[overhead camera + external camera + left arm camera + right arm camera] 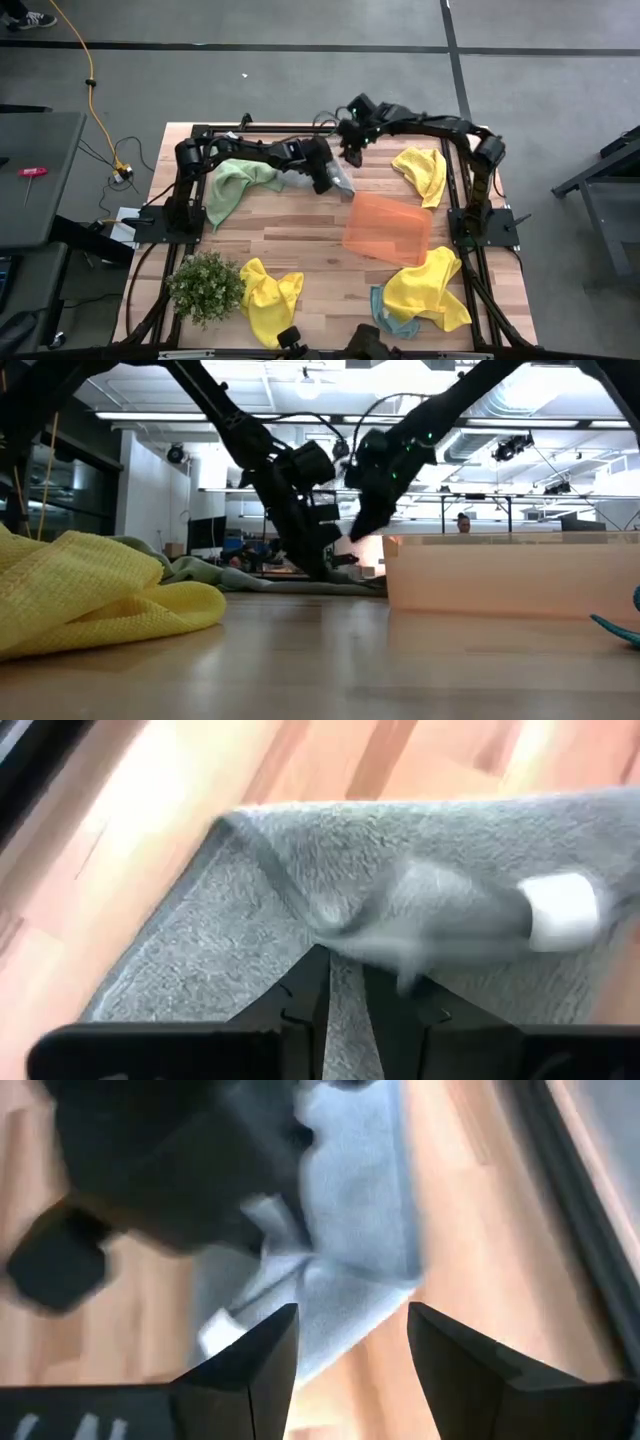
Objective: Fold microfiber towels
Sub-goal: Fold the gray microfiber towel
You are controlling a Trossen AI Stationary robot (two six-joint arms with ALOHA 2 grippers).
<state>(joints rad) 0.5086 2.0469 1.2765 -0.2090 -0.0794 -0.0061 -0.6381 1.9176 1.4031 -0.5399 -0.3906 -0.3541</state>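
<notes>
Near edge: yellow towels and, a teal cloth mostly buried under the latter. Mid-table, orange tray. Far side: left gripper pinches the grey-blue towel, a fold between its nearly shut fingers; white tag blurred. Right gripper hovers above it, jaws apart, holding nothing. Green towel partly under the left arm.

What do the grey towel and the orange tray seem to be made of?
Grey towel: soft fuzzy fabric, probably microfiber, with a matte, napped pile and a stitched edge; the left tool pinches it. Orange tray: likely thin plastic, smooth and slightly translucent, because its wall glows pale in the low view.
</notes>
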